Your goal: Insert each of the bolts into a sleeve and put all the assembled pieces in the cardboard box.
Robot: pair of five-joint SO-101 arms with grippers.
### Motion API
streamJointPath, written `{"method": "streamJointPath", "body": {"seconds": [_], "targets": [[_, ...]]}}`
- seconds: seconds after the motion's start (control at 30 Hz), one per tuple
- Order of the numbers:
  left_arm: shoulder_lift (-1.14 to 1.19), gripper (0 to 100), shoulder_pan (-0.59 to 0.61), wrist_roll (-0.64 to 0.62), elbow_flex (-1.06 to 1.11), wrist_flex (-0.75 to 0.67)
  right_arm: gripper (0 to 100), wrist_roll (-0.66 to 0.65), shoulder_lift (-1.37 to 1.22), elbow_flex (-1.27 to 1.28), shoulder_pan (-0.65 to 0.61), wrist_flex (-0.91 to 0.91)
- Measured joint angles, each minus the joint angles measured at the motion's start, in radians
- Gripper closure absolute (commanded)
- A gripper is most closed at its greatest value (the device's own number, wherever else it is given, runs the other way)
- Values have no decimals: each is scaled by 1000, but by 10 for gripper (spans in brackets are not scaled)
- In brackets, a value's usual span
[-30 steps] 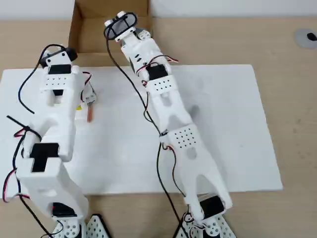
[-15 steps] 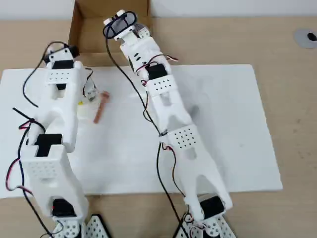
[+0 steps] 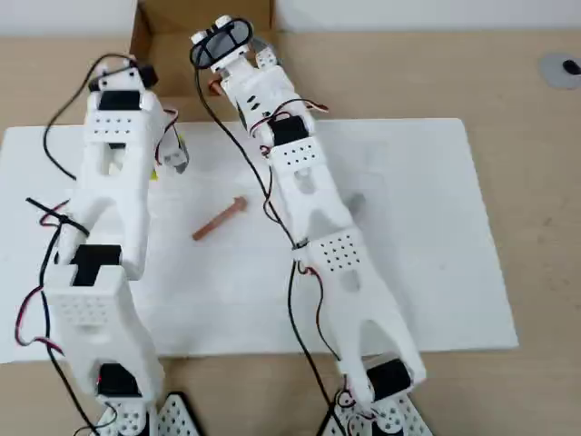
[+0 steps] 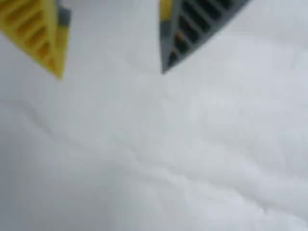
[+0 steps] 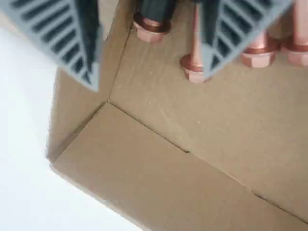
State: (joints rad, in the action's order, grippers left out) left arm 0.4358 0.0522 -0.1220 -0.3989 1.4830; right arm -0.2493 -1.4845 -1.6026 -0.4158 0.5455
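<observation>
One copper-coloured metal bolt (image 3: 219, 220) lies on the white mat, a little left of the middle; four more bolts (image 5: 192, 65) show in the brown cardboard box (image 5: 192, 159). On the left gripper (image 4: 111, 73) and right gripper (image 5: 153, 79), jaws are released.

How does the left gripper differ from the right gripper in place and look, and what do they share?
The left gripper hangs over the white mat; the right gripper hangs over the cardboard box, above copper bolts lying inside. The left gripper has one yellow finger and one mostly grey; the right gripper's visible fingers are both grey. Shared: both are open and hold nothing.
</observation>
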Motion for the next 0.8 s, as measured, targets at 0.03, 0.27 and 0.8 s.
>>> {"method": "streamJointPath", "body": {"seconds": [0.03,0.27,0.8], "targets": [[0,853,-6,32,-44,46,827,0,0,-6,12,0],[0,853,-115,420,-180,250,827,0,97,-17,152,213],[0,857,-319,984,-57,230,826,0,523,-18,456,1063]]}}
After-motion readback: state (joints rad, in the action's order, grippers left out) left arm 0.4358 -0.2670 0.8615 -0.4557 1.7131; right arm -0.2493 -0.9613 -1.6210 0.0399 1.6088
